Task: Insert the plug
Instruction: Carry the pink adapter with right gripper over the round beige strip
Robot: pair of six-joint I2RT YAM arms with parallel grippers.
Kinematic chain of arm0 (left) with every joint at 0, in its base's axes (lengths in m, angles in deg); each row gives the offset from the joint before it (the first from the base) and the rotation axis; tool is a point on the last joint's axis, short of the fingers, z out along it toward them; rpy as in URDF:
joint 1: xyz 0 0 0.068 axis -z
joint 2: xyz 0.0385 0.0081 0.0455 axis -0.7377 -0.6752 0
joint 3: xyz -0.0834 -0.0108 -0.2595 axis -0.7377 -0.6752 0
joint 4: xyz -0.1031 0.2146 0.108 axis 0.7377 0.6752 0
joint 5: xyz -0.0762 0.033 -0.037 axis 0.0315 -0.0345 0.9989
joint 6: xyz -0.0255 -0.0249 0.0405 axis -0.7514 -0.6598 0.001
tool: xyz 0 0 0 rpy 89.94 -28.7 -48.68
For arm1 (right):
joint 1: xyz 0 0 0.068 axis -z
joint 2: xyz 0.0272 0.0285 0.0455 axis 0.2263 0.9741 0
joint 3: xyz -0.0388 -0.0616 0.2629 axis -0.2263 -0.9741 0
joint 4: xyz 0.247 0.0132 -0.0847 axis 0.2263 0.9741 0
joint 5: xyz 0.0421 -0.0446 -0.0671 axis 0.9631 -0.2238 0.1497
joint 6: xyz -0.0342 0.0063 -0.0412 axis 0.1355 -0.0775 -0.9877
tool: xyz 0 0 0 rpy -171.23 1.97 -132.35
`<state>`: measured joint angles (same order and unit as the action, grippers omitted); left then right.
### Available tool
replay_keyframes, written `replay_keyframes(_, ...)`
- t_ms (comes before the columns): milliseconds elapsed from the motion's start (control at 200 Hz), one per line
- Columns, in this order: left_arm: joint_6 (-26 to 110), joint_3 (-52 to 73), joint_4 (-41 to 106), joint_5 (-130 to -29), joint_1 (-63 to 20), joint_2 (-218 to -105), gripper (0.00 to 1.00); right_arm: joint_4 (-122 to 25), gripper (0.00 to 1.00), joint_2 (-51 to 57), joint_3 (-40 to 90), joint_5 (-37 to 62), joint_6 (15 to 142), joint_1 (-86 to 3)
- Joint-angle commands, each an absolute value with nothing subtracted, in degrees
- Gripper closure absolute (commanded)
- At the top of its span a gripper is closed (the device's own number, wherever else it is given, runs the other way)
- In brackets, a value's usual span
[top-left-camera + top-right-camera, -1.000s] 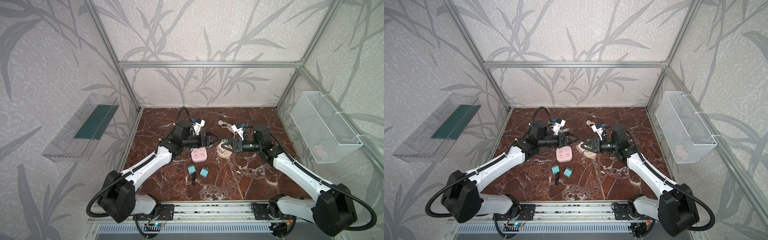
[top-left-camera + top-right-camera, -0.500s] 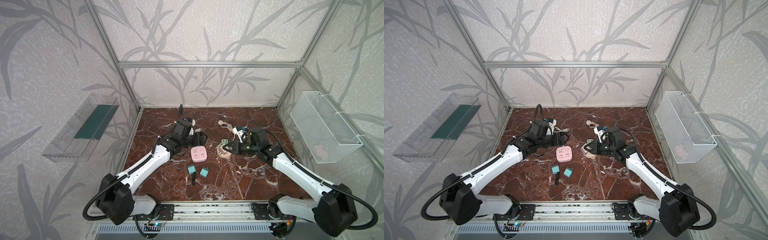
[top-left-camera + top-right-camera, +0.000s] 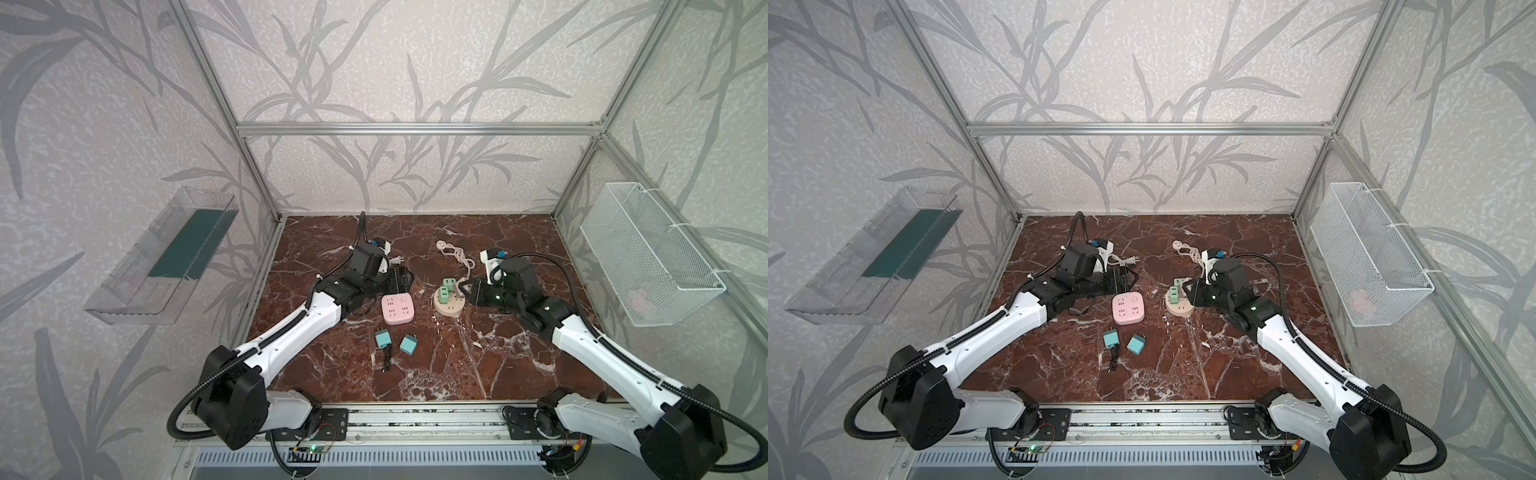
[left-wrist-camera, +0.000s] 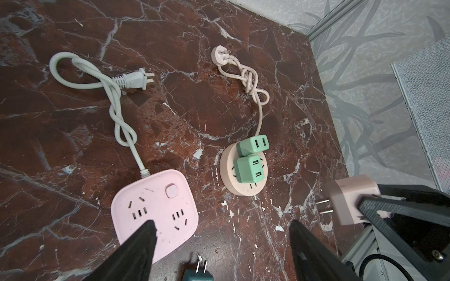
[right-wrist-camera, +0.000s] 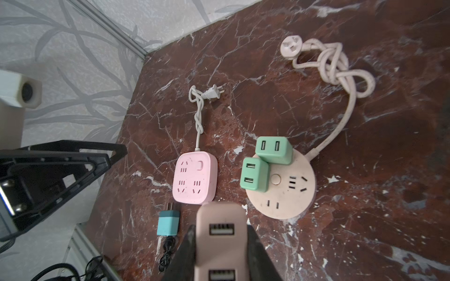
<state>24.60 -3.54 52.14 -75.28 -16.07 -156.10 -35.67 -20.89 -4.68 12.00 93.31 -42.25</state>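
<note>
even, diffuse, fairly bright light fills the enclosure in both top views; no lamp shows. the arms cast only soft, short shadows on the red marble tabletop (image 3: 478, 353), whose surface carries a faint sheen without hard glare. the wire basket (image 3: 648, 257) and the clear wall tray (image 3: 137, 291) are sharp to the margins. left wrist view: the fingers (image 4: 136, 248) of the left gripper (image 4: 221, 222), spread wide, are dark and soft-edged, while the tabletop beyond is crisp. right wrist view: the pink usb charger (image 5: 220, 216) clamped in the right gripper (image 5: 220, 227) is out of focus, and one edge of the view darkens and smears.
</note>
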Motion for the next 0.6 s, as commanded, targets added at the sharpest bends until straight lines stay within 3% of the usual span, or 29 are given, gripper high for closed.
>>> replay_keyframes(0,25.88,-3.90,50.67,-74.85,-15.87,-156.47,0.16,-35.56,1.00,-21.57,-5.01,1.87,91.29,-44.44)
replay_keyframes(230,26.18,-4.84,49.90,-73.94,-15.91,-156.02,0.16,-35.55,1.00,-18.45,-4.19,-7.67,90.57,-48.94)
replay_keyframes(595,25.16,-7.86,48.13,-74.52,-15.89,-153.83,0.16,-35.77,1.00,-9.96,-1.50,-10.15,90.26,-49.30)
